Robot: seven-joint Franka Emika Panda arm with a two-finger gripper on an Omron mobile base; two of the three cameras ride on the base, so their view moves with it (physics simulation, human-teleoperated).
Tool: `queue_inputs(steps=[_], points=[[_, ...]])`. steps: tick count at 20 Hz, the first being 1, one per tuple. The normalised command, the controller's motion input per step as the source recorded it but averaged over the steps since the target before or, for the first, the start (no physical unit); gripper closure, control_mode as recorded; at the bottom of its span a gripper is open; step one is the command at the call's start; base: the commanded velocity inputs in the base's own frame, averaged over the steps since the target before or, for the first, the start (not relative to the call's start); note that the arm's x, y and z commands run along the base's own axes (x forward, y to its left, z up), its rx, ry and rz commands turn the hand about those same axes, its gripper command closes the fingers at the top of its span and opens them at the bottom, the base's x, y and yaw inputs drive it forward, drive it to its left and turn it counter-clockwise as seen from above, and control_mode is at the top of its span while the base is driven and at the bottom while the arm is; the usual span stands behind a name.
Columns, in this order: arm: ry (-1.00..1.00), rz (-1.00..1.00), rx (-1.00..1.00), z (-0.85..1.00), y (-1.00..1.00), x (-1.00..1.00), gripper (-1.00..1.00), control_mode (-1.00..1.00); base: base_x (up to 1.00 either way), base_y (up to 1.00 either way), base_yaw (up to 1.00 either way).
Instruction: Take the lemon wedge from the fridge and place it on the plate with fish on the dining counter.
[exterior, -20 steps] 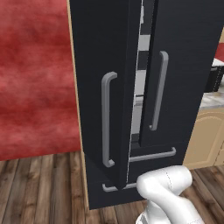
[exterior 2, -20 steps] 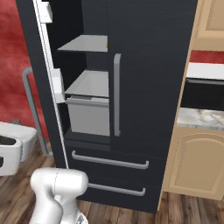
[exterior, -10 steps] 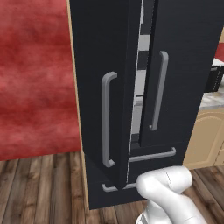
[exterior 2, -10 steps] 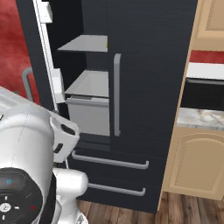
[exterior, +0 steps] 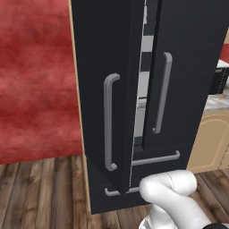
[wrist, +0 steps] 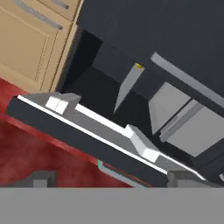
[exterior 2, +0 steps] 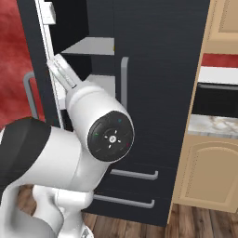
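Lemon wedge: entered as a tiny yellow speck in the hand view, lying at the far tip of a pale grey shelf inside the fridge. It is too small for its shape to be made out and is taken for the wedge on colour alone. It is well apart from the hand and untouched.

Fridge: the left door is swung part open, as it was a second ago. The right door is shut. Grey shelves are exposed through the gap in the right base view.

Hand: the jaws are held wide and nothing is carried between them. Both dark tips are seen at the bottom of the hand view, pointed over the inner edge of the open door toward the shelves.

Arm: a second ago it was folded low. It has since been raised across the right base view and now stands before the fridge opening. In the left base view its base link is unmoved.

Reading: the reach toward the shelf is judged to be under way, and the wedge has not yet been picked up. The hand must be brought past the door edge without knocking it. A precise closing on so small a piece will be needed. Delivery to the plate with fish is wholly outstanding.
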Motion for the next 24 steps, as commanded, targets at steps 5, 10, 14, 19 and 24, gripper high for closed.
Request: queue_inputs(steps=[5, 10, 14, 19, 24], points=[[0.12, 0.00, 0.15, -0.17, 0.06, 0.97, -1.00, -1.00, 0.00, 0.00, 0.00], [0.09, 0.00, 0.06, -0.20, 0.34, 0.59, -1.00, -1.00, 0.00, 0.00, 0.00], [0.15, 0.00, 0.01, -0.18, 0.32, 0.57, -1.00, -1.00, 0.00, 0.00, 0.00], [0.25, 0.03, 0.11, -0.04, 0.25, 0.56, -1.00, -1.00, 0.00, 0.00, 0.00], [0.28, 0.12, 0.16, 0.00, 0.07, 0.36, -1.00, -1.00, 0.00, 0.00, 0.00]])
